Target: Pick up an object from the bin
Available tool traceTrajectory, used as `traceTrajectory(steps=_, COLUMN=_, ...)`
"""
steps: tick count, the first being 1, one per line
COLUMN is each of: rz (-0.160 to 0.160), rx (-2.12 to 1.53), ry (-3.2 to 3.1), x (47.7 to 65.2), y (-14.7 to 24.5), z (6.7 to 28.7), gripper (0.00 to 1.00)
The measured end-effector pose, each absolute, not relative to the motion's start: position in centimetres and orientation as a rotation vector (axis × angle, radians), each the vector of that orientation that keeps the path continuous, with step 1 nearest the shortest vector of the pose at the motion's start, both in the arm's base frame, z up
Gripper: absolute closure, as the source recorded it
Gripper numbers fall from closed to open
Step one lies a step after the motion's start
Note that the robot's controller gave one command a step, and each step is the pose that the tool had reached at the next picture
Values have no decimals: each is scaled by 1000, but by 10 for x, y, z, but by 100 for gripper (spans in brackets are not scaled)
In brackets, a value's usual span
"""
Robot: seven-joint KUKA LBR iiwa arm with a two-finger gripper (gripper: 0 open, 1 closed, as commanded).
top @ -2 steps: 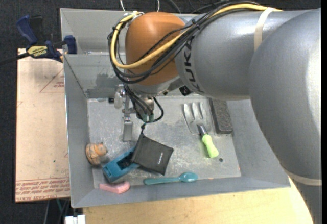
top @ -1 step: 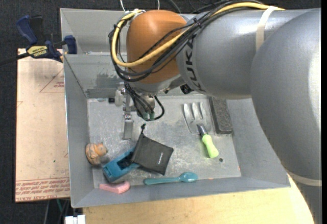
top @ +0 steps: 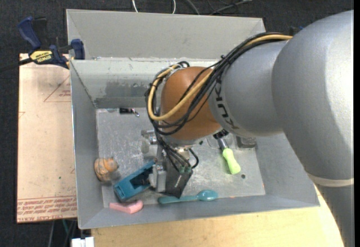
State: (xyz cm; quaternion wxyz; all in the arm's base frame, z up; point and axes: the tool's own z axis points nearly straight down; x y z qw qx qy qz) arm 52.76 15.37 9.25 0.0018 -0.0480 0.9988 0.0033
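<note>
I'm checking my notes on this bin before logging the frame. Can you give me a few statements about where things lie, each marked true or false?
1. The gripper is low in the bin, next to a blue object. True.
2. A teal spoon lies along the wall at the bottom of the view. True.
3. The pink piece lies against the top wall. False: it lies in the bottom left corner, just below the blue object.
4. The green-handled tool lies left of the brown lump. False: the tool is on the right side, the lump on the left.
</note>
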Motion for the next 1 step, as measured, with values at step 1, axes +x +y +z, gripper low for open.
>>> traceTrajectory(steps=1, rz=12, rx=-311, ry=3113, x=521, y=154, z=110, gripper=0)
